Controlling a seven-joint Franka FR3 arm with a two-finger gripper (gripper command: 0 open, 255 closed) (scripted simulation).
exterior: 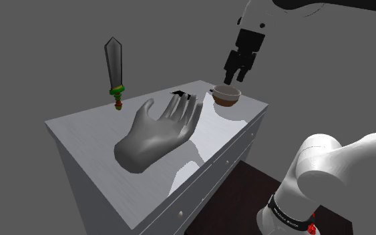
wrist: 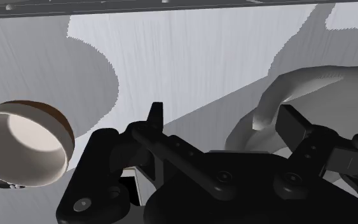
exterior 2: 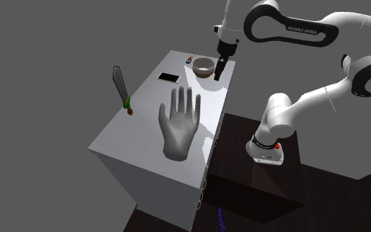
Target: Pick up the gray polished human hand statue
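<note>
The hand statue lies palm up at the centre of the shoulder view, on the cabinet top. The gripper hangs at upper right, near the bowl. The wrist view shows its fingers spread wide, empty. The second exterior view shows a phone beyond the statue's fingertips.

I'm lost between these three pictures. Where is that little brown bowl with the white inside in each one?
Shoulder view: the bowl sits at the far right corner of the cabinet, just below the gripper.
Second exterior view: the bowl is top centre, at the cabinet's far end, beside the gripper.
Wrist view: the bowl lies outside one finger, on the side away from the statue.
Shared landmark: the grey hand statue, lying flat mid-cabinet.
</note>
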